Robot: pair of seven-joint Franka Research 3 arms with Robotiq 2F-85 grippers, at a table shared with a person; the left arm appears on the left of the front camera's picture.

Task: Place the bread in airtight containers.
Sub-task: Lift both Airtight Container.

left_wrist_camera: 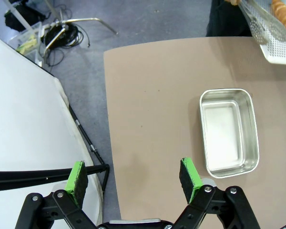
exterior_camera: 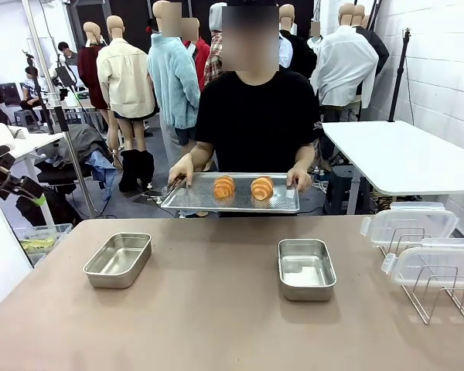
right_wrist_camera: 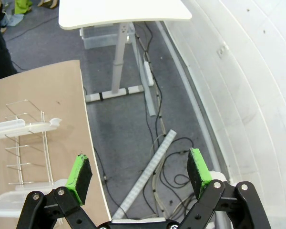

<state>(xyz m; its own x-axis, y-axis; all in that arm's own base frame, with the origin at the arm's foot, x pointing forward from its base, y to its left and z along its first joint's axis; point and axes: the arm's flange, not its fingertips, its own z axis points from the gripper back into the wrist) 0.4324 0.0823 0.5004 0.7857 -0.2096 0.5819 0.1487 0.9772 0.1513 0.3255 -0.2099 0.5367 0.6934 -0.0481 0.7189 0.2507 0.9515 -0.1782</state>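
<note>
Beyond 2 empty tins (exterior_camera: 117,260) (exterior_camera: 306,268), hands (exterior_camera: 182,168) (exterior_camera: 299,178) gripping tray (exterior_camera: 232,207) of 2 rolls (exterior_camera: 223,186) (exterior_camera: 261,187), left gripper (left_wrist_camera: 133,174) spread, right gripper (right_wrist_camera: 139,172) spread.

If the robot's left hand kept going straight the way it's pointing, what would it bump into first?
Probably the bare brown table, near its edge, with the empty steel tin off to one side. The left hand is open; depth is hard to judge.

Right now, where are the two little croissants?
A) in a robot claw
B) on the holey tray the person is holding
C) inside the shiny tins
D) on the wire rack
B: both rolls lie side by side on the tray held in the person's hands, while the two tins sit empty.
</note>
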